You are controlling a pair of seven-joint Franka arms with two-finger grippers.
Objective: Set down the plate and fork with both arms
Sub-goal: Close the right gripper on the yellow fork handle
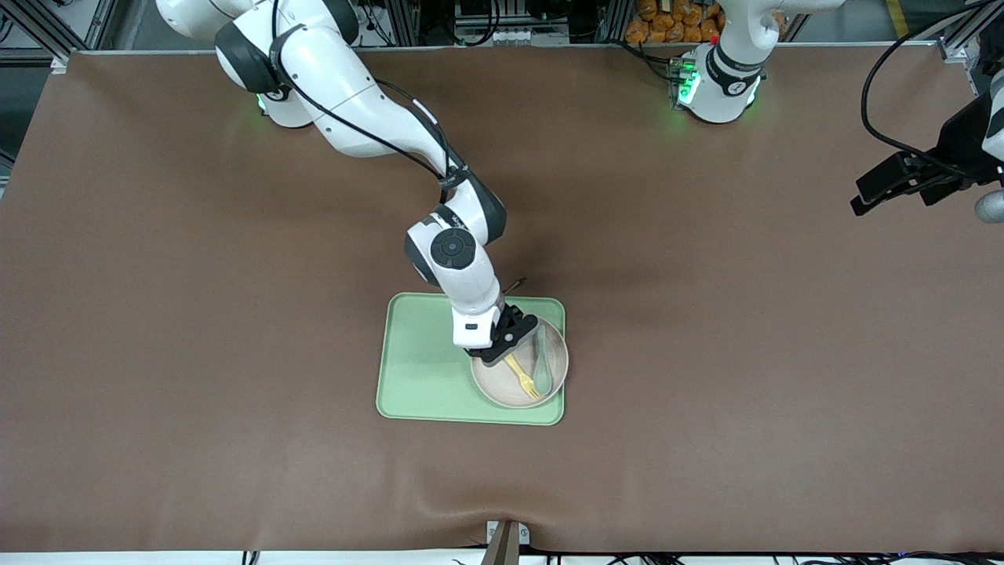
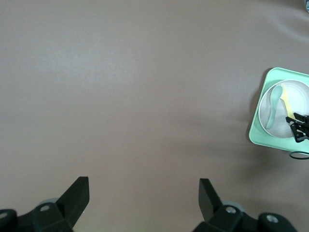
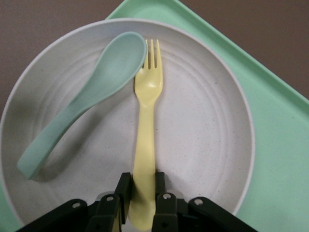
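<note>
The pale beige plate (image 1: 499, 383) sits on the light green tray (image 1: 423, 369), at the tray's corner toward the left arm's end and nearer the front camera. The yellow fork (image 1: 521, 375) lies in the plate beside a green-teal spoon (image 1: 543, 362). My right gripper (image 1: 502, 345) is down in the plate, shut on the fork's handle (image 3: 145, 130); the fork's tines rest by the spoon's bowl (image 3: 87, 101) on the plate (image 3: 203, 130). My left gripper (image 1: 894, 184) waits open and empty, high over bare table at the left arm's end (image 2: 144, 193).
The tray (image 3: 275, 145) lies mid-table on the brown mat; its half toward the right arm's end is bare. The left wrist view shows the tray (image 2: 258, 137), the plate (image 2: 299, 96) and the spoon (image 2: 274, 104) from a distance.
</note>
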